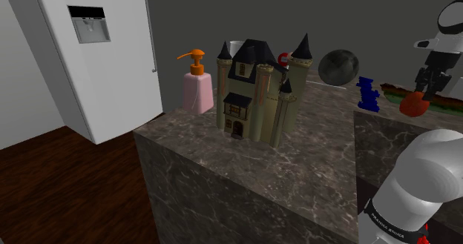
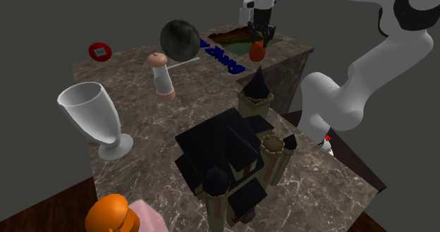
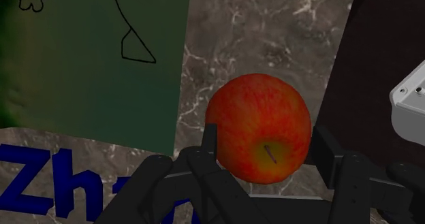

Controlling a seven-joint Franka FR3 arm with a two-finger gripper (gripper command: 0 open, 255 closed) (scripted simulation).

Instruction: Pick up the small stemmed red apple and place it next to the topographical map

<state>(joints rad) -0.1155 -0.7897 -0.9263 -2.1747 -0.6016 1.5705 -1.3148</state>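
Observation:
A small red apple (image 3: pixel 259 127) with a short stem sits clasped between my two black fingers, held just above the marble counter (image 3: pixel 272 32). The green topographical map (image 3: pixel 88 59) with black contour lines lies flat right beside the apple. In the shoulder view my gripper (image 1: pixel 420 96) hangs at the far right with the apple (image 1: pixel 413 104) under it, next to the map (image 1: pixel 438 101). In the second exterior view the gripper (image 2: pixel 258 39) holds the apple (image 2: pixel 257 51) at the counter's far corner, beside the map (image 2: pixel 233 37).
A toy castle (image 1: pixel 260 90), a pink soap dispenser (image 1: pixel 196 87), a dark sphere (image 1: pixel 339 67), a blue name in raised letters and a red disc (image 2: pixel 99 51) stand on the counter. A glass goblet (image 2: pixel 95 118) and a pepper mill (image 2: pixel 163 75) stand nearby. A white fridge (image 1: pixel 96 50) is beyond.

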